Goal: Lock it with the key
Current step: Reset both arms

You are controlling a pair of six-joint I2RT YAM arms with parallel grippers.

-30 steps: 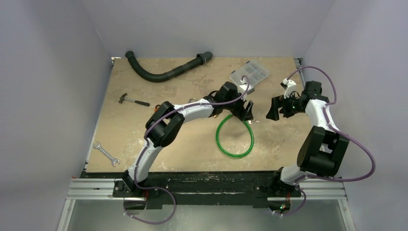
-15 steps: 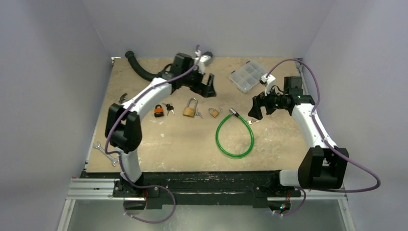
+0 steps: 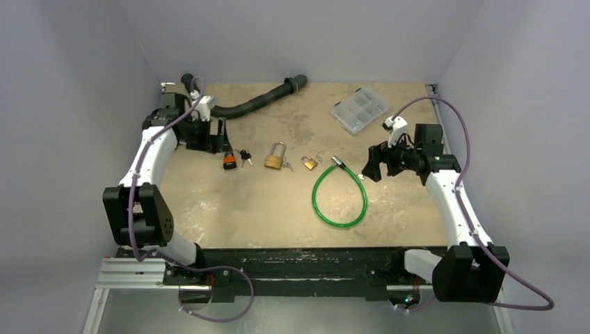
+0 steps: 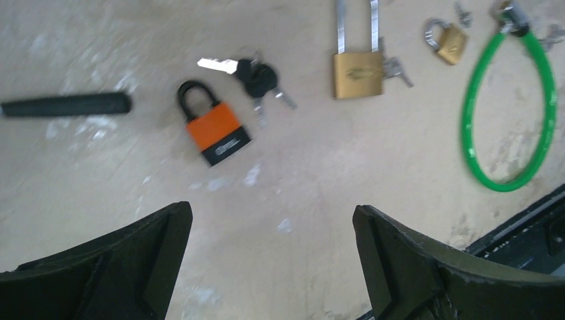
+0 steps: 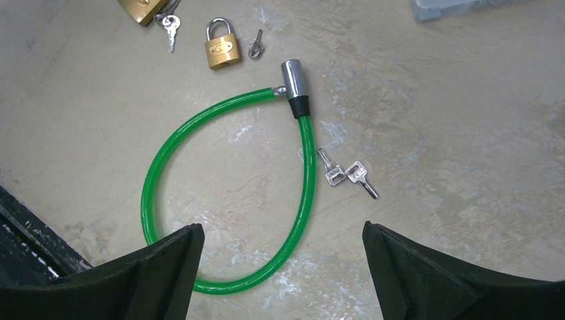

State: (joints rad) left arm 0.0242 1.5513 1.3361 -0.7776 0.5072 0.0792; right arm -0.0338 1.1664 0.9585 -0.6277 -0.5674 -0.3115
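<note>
Four locks lie in a row on the table. An orange padlock [image 3: 229, 161] [image 4: 216, 132] has black-headed keys [image 4: 256, 75] beside it. A long-shackle brass padlock [image 3: 275, 158] [image 4: 358, 67] and a small brass padlock [image 3: 309, 163] [image 5: 222, 48] each have a key alongside. The green cable lock [image 3: 314, 197] [image 5: 307, 167] forms a loop, and a pair of silver keys [image 5: 346, 175] lies right of it. My left gripper [image 3: 219, 137] [image 4: 273, 220] hangs open and empty, up-left of the orange padlock. My right gripper [image 3: 374, 162] [image 5: 283, 233] is open and empty over the cable's right side.
A black corrugated hose [image 3: 243, 108] runs along the back. A clear compartment box [image 3: 360, 110] sits back right. A black hammer handle [image 4: 66, 105] lies left of the orange padlock. The table's near edge is a dark rail [image 3: 299, 254].
My left arm has swung from the cable lock at mid-table to the back left, and its jaws have widened. The right gripper has moved only slightly, still open. The padlocks are now uncovered.
</note>
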